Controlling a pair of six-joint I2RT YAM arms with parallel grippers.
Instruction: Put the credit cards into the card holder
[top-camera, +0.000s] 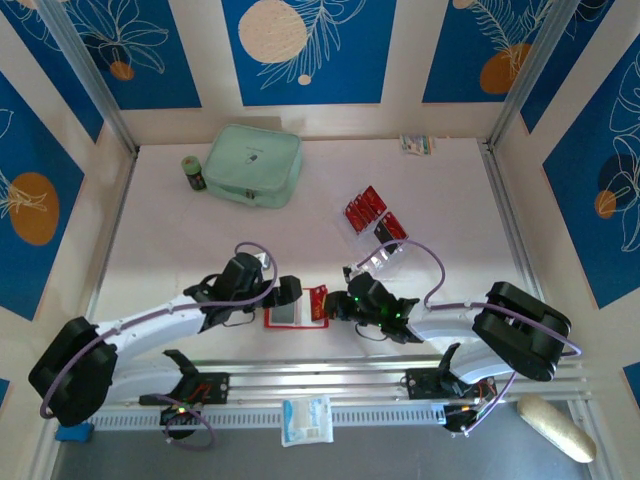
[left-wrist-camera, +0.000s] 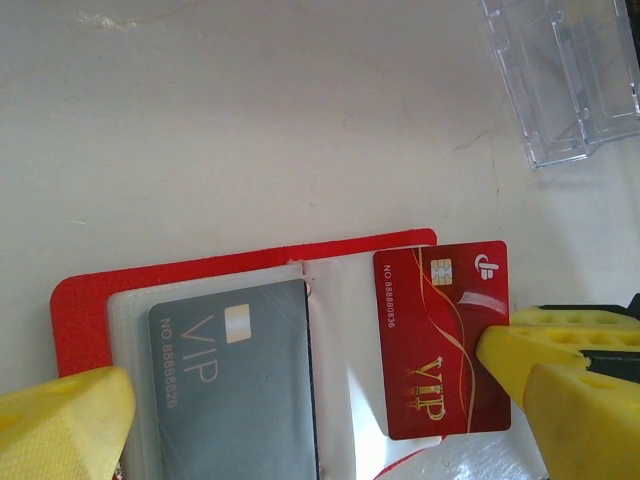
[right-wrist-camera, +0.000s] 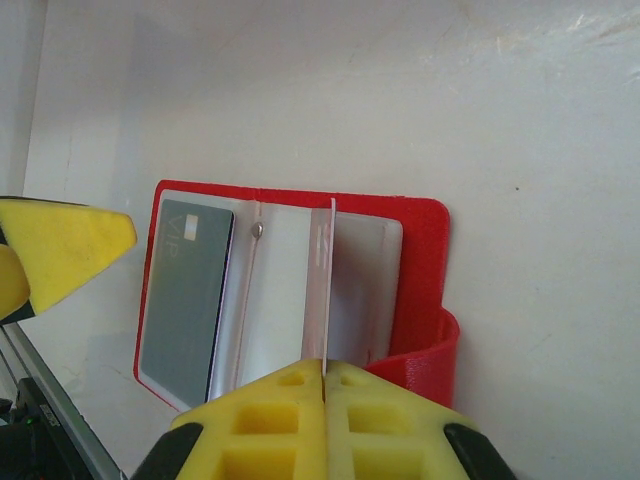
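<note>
The right hand (right-wrist-camera: 325, 372) is clenched on a red credit card (left-wrist-camera: 440, 340) over the open card holder's (left-wrist-camera: 90, 300) right half. The left hand (top-camera: 288, 292), spread wide, grasps nothing.

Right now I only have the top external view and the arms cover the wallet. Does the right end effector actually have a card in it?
Observer: Yes. In the right wrist view the right end effector is shut on a red card, seen edge-on above the open card holder.
Operator: Is any side of the holder already filled?
Observer: The left wrist view shows a grey VIP card tucked into one side.
Operator: And where does the held card sit?
Observer: In that same view it lies over the other side, its right part past the holder's edge. I cannot tell whether it has entered a pocket.
</note>
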